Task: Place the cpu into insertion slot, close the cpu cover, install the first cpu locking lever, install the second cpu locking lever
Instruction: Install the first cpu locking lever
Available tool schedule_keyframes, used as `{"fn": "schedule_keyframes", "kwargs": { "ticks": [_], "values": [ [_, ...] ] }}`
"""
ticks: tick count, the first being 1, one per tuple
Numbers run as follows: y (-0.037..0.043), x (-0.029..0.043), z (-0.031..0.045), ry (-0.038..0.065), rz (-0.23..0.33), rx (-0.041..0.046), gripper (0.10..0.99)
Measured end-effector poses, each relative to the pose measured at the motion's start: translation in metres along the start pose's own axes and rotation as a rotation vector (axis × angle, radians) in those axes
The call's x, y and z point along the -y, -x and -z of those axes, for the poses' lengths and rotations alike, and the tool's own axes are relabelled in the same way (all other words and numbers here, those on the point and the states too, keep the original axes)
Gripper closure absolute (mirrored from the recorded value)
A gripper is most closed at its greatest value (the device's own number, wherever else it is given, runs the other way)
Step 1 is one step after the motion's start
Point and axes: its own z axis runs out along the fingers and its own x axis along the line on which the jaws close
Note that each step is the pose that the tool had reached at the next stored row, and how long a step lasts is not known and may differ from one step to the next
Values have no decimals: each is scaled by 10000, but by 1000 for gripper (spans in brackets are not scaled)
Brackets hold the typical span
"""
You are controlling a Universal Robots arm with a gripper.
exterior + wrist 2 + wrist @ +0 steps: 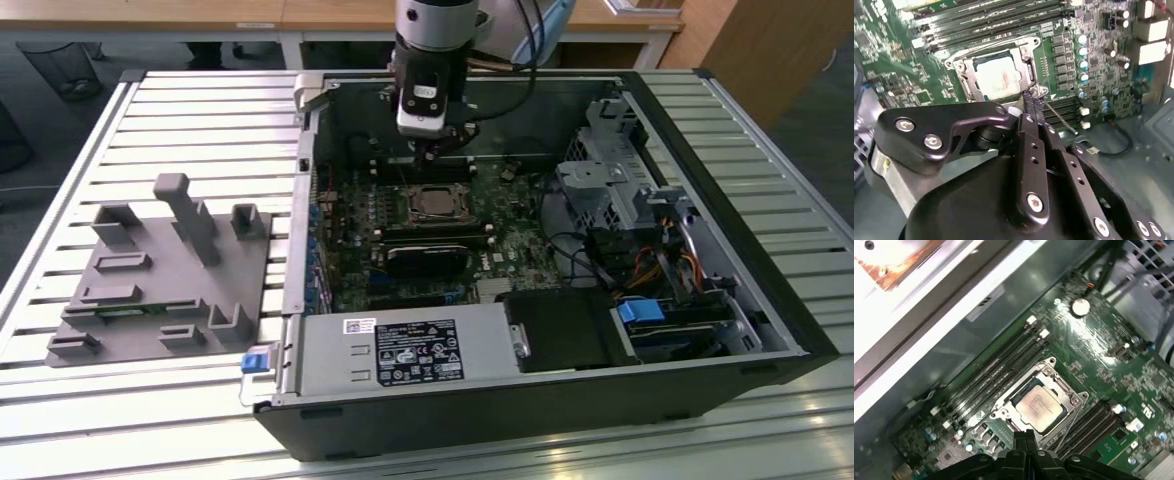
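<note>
Though the tool [1031, 101] hides 1 cpu cover [966, 71] corner, the cpu [998, 77] shows.

In the exterior view we see the pale cpu [433, 204] flat in its slot [411, 212], 10 o'clock from the case's [767, 270] middle. The silver cover [965, 75] lies closed around it.

Single arm [434, 30] coming straight down from above in the exterior view, wrist [424, 95] vertical, black hand [430, 152] pointing downward, its two slim fingers [1029, 140] pressed together tip to tip in both wrist views, dark linkage bars [944, 130] splayed behind them
</note>
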Motion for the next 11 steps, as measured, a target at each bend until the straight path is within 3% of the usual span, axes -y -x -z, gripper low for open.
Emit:
{"fn": "schedule_keyframes", "kwargs": {
  "ticks": [11],
  "values": [
    [0, 0, -3, -72, 2253, -51, 969]
  ]
}}
